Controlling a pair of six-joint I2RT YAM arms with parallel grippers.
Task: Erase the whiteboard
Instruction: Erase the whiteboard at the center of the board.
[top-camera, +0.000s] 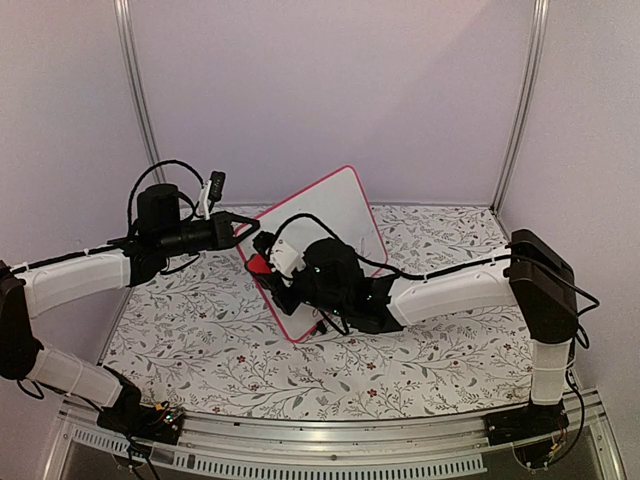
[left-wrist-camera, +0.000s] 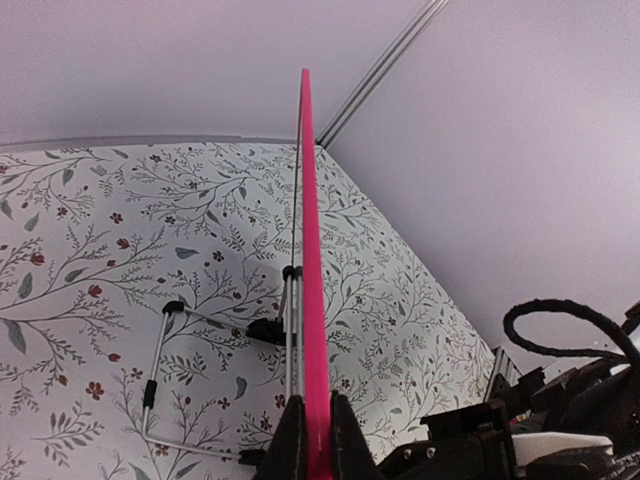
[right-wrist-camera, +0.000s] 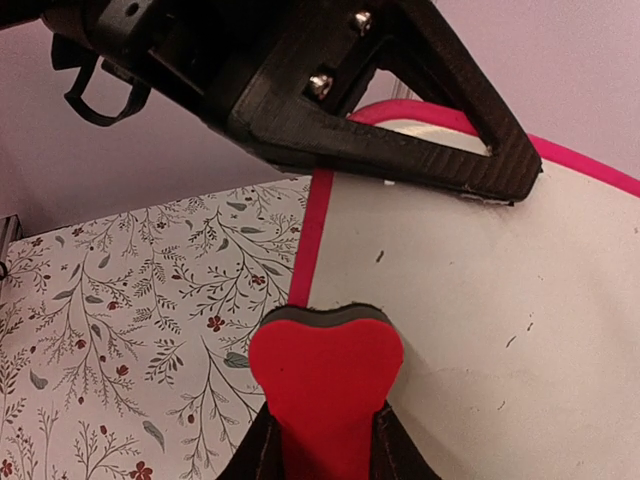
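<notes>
The whiteboard (top-camera: 335, 215) stands tilted on the flowered table, white with a pink-red frame. My left gripper (top-camera: 243, 235) is shut on its left edge; in the left wrist view the frame (left-wrist-camera: 311, 250) runs edge-on between my fingers, with the wire stand (left-wrist-camera: 160, 370) behind. My right gripper (top-camera: 268, 268) is shut on a red eraser (right-wrist-camera: 325, 385) with a grey felt face, pressed against the board's surface (right-wrist-camera: 480, 300) by its left edge. Only a few small dark specks show on the board there.
Purple walls with metal corner posts (top-camera: 135, 90) close the back and sides. The right arm (top-camera: 450, 290) stretches across the table in front of the board. The left gripper's body (right-wrist-camera: 300, 80) hangs over the board's top edge in the right wrist view.
</notes>
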